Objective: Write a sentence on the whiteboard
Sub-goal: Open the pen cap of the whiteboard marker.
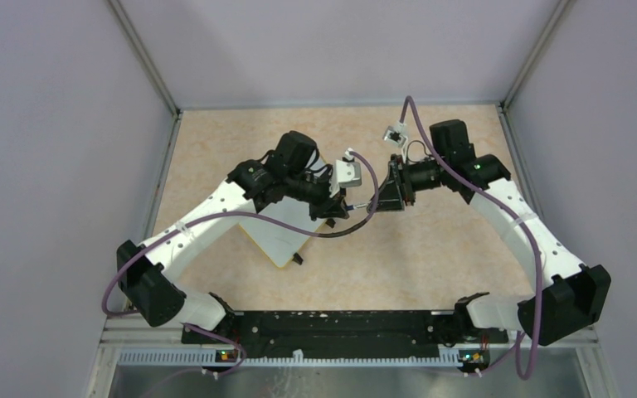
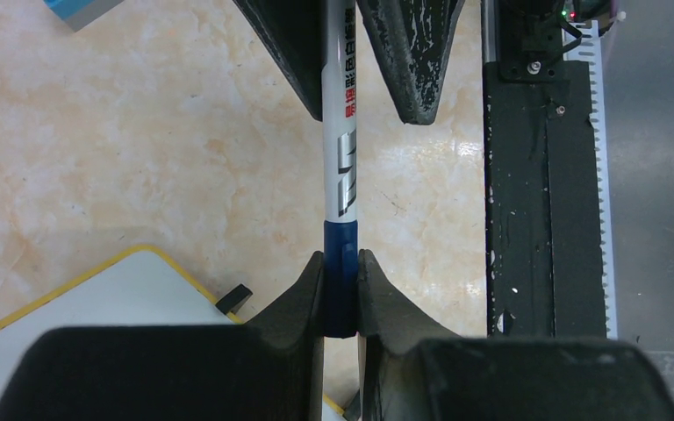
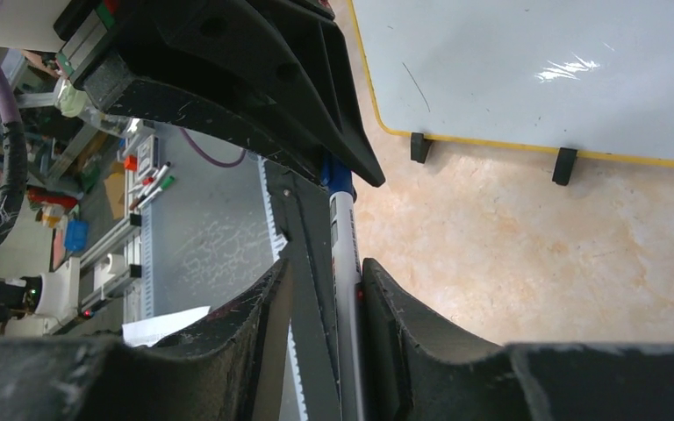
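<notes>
A marker with a white barrel and a blue cap hangs level between my two grippers, above the table beside the whiteboard. My left gripper is shut on the blue cap. My right gripper has its jaws around the white barrel; one finger lies against it and a gap shows on the other side. In the top view the left gripper and right gripper face each other. The whiteboard has a yellow rim and two black feet. Its visible parts are blank; no sentence shows.
A small blue block lies on the beige table at the far edge of the left wrist view. The black base rail runs along the near table edge. Grey walls enclose the table on three sides.
</notes>
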